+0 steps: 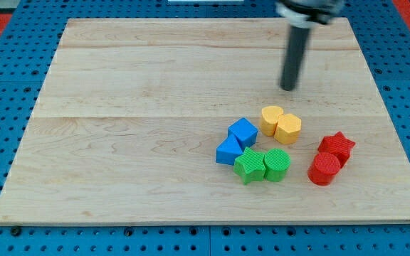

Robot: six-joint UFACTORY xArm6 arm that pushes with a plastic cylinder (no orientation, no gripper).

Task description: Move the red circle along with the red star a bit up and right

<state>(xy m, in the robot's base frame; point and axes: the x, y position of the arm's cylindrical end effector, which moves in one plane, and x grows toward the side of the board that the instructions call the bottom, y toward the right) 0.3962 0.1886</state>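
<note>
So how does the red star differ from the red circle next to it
The red star block has pointed arms, while the red circle block is a round cylinder. The star sits nearer the view's top and right; the circle lies below and left of it. Both are red, ridged and touching each other.

Pale grained wooden board (155, 107), ridged matt red star (336, 147), perforated blue base (6, 85)
</note>
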